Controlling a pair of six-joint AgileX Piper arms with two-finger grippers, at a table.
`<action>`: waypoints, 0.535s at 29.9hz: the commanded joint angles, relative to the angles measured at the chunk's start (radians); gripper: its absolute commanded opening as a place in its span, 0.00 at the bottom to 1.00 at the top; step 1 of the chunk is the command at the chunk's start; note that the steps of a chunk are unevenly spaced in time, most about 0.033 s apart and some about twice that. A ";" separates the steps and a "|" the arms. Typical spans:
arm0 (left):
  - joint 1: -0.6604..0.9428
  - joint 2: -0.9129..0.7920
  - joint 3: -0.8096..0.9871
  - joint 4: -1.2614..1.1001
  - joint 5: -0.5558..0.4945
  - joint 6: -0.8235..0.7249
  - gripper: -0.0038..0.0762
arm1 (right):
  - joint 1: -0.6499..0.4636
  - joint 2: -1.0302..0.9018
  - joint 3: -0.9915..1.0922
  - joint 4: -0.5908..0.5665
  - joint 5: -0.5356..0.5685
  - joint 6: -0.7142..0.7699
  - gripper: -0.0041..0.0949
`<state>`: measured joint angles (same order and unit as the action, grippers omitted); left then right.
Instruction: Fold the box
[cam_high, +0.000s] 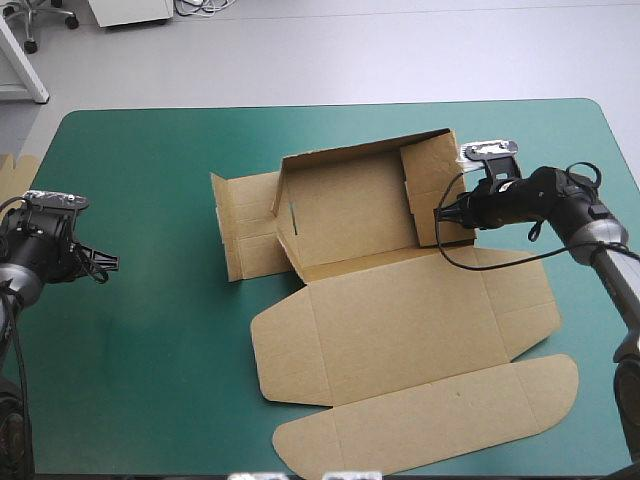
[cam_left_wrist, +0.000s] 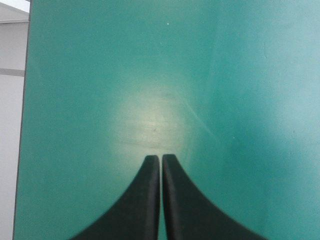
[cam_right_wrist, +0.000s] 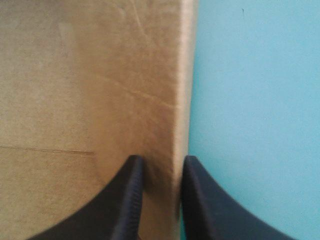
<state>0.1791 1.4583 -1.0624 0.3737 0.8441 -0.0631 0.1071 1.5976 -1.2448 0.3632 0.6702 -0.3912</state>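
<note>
The brown box (cam_high: 345, 205) lies mid-table, its far part half raised: a back wall and a right side panel (cam_high: 433, 185) stand up, while a left panel (cam_high: 245, 225) lies folded outward. The wide lid sheet (cam_high: 400, 330) and its rounded front flap (cam_high: 430, 415) lie flat toward the near edge. My right gripper (cam_high: 446, 213) is at the right side panel's near corner. In the right wrist view its fingers are still partly open, with the board's edge (cam_right_wrist: 180, 100) between them. My left gripper (cam_high: 103, 263) hangs far to the left over bare teal-green cover (cam_left_wrist: 160, 75), its fingers (cam_left_wrist: 150, 190) pressed together and nothing in them.
A sliver of more brown board (cam_high: 12, 165) shows at the table's left edge. Bare cover lies between the left gripper and the box, and along the far edge (cam_high: 300, 105). The left wrist view shows the table's edge (cam_left_wrist: 25, 125) beside that gripper.
</note>
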 joint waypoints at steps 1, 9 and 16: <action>0.000 -0.031 -0.031 0.012 -0.030 -0.004 0.06 | -0.005 -0.032 -0.059 0.020 -0.015 0.002 0.03; 0.000 -0.031 -0.031 0.007 -0.034 -0.004 0.06 | -0.005 -0.032 -0.135 -0.052 0.028 0.152 0.04; 0.000 -0.031 -0.031 -0.022 -0.040 0.011 0.06 | -0.005 0.042 -0.330 -0.186 0.318 0.299 0.04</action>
<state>0.1791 1.4583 -1.0624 0.3554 0.8357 -0.0578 0.1071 1.6421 -1.4734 0.1911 0.9092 -0.1341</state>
